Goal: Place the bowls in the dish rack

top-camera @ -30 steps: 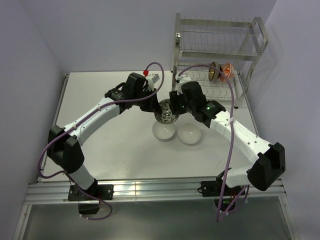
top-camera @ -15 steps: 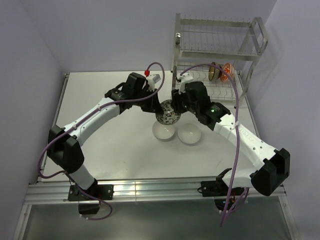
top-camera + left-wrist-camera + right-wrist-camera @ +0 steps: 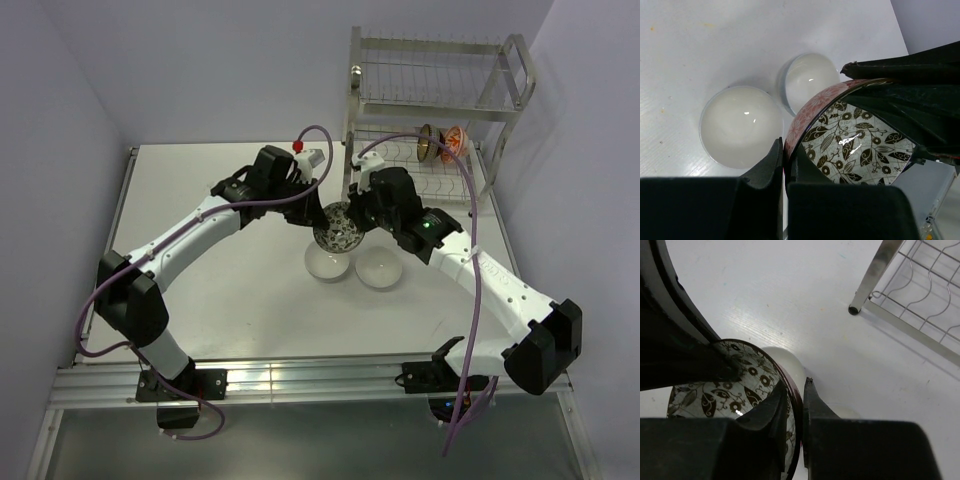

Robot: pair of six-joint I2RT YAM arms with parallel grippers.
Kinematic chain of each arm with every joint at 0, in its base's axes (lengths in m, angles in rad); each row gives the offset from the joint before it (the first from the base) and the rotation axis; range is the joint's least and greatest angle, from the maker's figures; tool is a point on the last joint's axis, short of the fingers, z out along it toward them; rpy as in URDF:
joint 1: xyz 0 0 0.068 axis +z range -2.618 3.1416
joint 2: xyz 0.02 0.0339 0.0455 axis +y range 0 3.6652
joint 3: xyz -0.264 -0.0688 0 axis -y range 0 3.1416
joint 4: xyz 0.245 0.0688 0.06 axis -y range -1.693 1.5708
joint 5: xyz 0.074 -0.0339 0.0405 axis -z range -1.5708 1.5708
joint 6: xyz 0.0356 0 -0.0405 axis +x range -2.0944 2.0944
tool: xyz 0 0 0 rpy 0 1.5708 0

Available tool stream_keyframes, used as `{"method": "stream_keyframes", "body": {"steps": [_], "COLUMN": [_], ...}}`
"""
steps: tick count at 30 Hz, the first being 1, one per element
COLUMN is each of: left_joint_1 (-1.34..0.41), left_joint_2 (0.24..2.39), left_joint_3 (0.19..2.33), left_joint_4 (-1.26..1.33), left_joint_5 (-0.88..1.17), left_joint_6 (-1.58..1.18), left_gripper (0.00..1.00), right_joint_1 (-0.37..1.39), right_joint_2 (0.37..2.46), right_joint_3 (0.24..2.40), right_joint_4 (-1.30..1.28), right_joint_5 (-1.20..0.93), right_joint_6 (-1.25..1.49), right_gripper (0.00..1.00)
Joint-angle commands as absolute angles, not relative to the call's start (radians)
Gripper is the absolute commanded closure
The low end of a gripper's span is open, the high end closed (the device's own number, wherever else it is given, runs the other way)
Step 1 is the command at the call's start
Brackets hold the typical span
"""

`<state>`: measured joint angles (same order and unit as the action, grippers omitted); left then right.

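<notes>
Both the left pincer (image 3: 785, 156) and right pincer (image 3: 795, 386) are pinching the patterned bowl (image 3: 337, 228) by its rim. I'd open the left only once the right's grip looks solid, then swing toward the dish rack (image 3: 440, 104).

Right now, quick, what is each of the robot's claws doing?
Left gripper: closed on the patterned bowl's rim.
Right gripper: closed on the same bowl's rim.
</notes>
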<state>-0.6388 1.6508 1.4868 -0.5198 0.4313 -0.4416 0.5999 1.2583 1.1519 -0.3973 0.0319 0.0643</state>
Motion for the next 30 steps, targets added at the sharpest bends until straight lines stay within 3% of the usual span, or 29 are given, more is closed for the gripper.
{"method": "stream_keyframes", "body": {"steps": [1, 2, 4, 5, 6, 8, 12, 23, 24, 27, 30], "left_joint_1": [-0.632, -0.632, -0.623, -0.617, -0.606, -0.572, -0.516, -0.413, -0.411, -0.394, -0.376], "left_joint_2": [1.625, 1.624, 1.621, 1.62, 1.615, 1.609, 1.594, 1.542, 1.54, 1.531, 1.525], "left_joint_3": [1.493, 1.49, 1.48, 1.476, 1.464, 1.453, 1.425, 1.414, 1.42, 1.411, 1.41], "left_joint_4": [-0.462, -0.462, -0.456, -0.454, -0.451, -0.446, -0.436, -0.483, -0.508, -0.509, -0.506], "left_joint_5": [0.482, 0.48, 0.508, 0.535, 0.541, 0.566, 0.621, 0.563, 0.545, 0.537, 0.537], "left_joint_6": [-0.462, -0.462, -0.46, -0.469, -0.479, -0.5, -0.515, -0.457, -0.446, -0.428, -0.431], "left_gripper": [0.96, 0.94, 0.8, 0.68, 0.49, 0.39, 0.32, 0.27, 0.17, 0.0, 0.0], "right_joint_1": [0.6, 0.6, 0.598, 0.598, 0.597, 0.589, 0.565, 0.407, 0.384, 0.304, 0.252], "right_joint_2": [1.221, 1.223, 1.221, 1.215, 1.212, 1.198, 1.181, 1.176, 1.189, 1.255, 1.301], "right_joint_3": [1.149, 1.152, 1.152, 1.146, 1.14, 1.132, 1.117, 1.034, 1.029, 1.046, 1.051], "right_joint_4": [-0.354, -0.357, -0.356, -0.353, -0.348, -0.344, -0.342, -0.224, -0.206, -0.18, -0.094], "right_joint_5": [0.049, 0.049, 0.061, 0.069, 0.08, 0.086, 0.09, 0.213, 0.197, 0.19, 0.196], "right_joint_6": [0.052, 0.049, 0.045, 0.043, 0.038, 0.035, 0.032, -0.106, -0.124, -0.143, -0.149], "right_gripper": [0.98, 1.0, 1.0, 1.0, 1.0, 1.0, 1.0, 1.0, 1.0, 1.0, 1.0]}}
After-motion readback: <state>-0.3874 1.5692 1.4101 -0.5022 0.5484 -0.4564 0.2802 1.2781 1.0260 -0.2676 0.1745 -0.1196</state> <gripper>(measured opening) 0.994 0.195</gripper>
